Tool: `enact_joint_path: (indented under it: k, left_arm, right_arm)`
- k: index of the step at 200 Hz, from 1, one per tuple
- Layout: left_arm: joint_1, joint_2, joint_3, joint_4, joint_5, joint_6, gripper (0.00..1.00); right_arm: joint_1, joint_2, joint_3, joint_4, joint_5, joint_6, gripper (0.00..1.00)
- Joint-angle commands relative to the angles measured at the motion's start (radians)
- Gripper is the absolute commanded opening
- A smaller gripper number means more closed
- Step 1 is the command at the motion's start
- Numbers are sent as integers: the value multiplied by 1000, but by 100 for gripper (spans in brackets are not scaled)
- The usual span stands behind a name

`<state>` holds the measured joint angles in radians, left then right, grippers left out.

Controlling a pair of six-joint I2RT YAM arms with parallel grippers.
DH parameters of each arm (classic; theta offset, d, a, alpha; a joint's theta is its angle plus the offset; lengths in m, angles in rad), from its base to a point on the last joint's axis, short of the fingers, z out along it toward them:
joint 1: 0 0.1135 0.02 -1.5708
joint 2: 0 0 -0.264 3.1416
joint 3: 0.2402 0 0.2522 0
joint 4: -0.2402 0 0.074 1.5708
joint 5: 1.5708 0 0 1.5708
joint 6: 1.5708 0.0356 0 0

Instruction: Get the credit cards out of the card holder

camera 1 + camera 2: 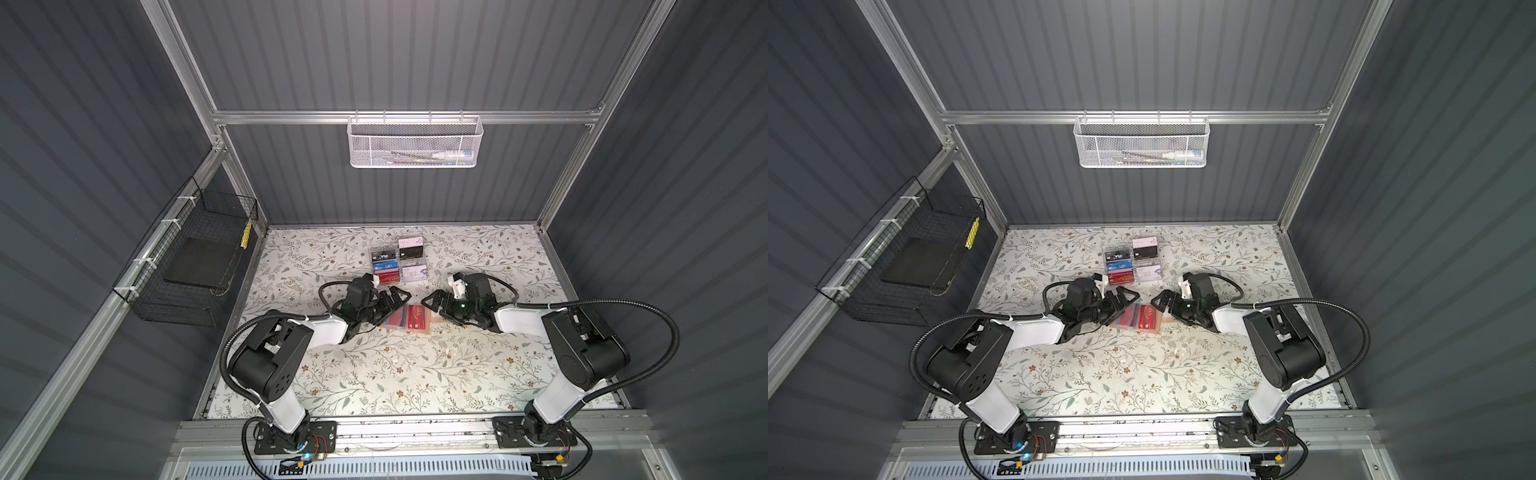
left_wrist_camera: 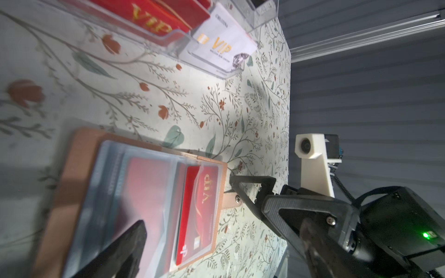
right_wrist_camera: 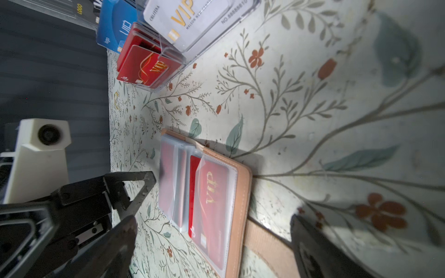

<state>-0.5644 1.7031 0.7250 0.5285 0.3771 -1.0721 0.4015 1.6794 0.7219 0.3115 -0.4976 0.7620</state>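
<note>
Stretched low from either side over the bench (image 1: 374, 374), left tool (image 1: 397, 301) and right tool (image 1: 432, 305) spread wide, empty, tips flanking the card holder (image 1: 405, 323), open flat at centre, red credit cards (image 1: 417, 318) in its sleeves. Card rack (image 1: 397, 264) toward the far edge; open surface toward the near edge.

The card holder (image 1: 409, 320) lies open on the counter (image 1: 395, 374), hemmed in on two sides: the left end effector (image 1: 397, 305) crowds its left edge and the right end effector (image 1: 432, 309) its right, both with jaws wide, leaving only a narrow gap between them above the holder. Behind it a clear card rack (image 1: 398, 261) blocks a straight reach from the back, with a strip of bare counter between the two. The holder's near side, toward the arm bases, is open counter, as are the stretches either side of the rack.
</note>
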Motion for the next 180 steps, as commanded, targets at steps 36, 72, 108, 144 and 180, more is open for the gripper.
enact_joint_path:
  k: [36, 72, 108, 144, 180]
  left_arm:
    - [-6, 69, 54, 67, 35, -59, 100]
    - [1, 99, 22, 120, 17, -96, 100]
    - [14, 112, -19, 168, 9, -122, 100]
    - [15, 104, -38, 177, 2, -125, 100]
    - [17, 102, -60, 195, 0, -132, 100]
  right_arm:
    - [31, -61, -39, 116, -77, -11, 99]
    - [50, 23, -31, 197, -123, 51, 99]
    - [50, 64, -14, 177, -129, 67, 99]
    - [51, 73, -7, 132, -119, 65, 99]
    - [51, 96, 2, 120, -133, 82, 99]
